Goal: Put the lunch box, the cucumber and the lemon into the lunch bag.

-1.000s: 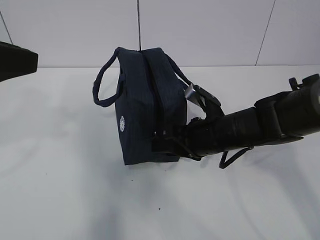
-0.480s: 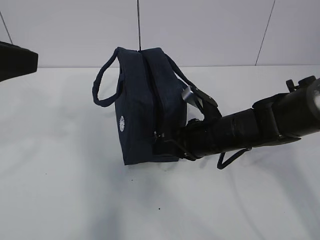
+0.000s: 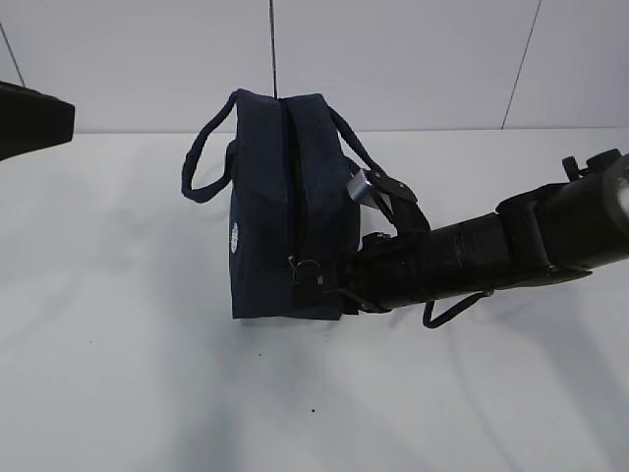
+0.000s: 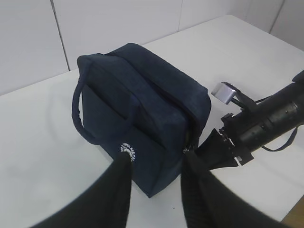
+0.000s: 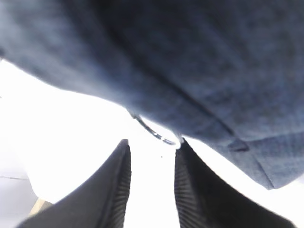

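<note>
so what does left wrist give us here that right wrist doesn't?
Left wrist only: the whole lunch bag standing on the white table, its loop handle, round white logo, and the right arm reaching in at the bag's lower corner. The left gripper hangs apart from the bag, nothing between its fingers.

Right wrist only: the silver ring pull up close, just ahead of the right gripper, not clearly between its fingers.

Both: navy fabric, white table. Lunch box, cucumber and lemon appear in neither.
</note>
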Available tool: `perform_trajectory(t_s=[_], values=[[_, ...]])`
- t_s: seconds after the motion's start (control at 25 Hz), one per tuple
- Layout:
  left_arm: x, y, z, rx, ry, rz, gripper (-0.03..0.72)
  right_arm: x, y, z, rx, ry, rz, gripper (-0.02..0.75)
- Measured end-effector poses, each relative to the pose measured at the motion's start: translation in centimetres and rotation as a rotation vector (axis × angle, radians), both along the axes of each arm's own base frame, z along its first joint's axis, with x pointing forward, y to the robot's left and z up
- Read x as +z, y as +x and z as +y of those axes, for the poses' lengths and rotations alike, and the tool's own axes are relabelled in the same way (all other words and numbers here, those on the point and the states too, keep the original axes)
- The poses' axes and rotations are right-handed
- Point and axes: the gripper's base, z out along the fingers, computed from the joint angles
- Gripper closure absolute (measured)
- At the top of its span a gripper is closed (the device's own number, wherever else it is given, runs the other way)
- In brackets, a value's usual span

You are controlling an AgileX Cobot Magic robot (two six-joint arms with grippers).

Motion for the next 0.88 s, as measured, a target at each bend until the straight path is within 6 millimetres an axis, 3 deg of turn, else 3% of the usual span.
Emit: perform_trajectory(t_s=[0.32,0.88], values=[[0.0,0.0,0.0,0.0,0.0,0.0,0.452,0.2,-0.2,0.2,0.076,0.001,-0.083,0.502],[0.0,0.0,0.0,0.0,0.0,0.0,0.452,1.1,-0.8,0.8,0.181,0.091,-0.145,0.494]])
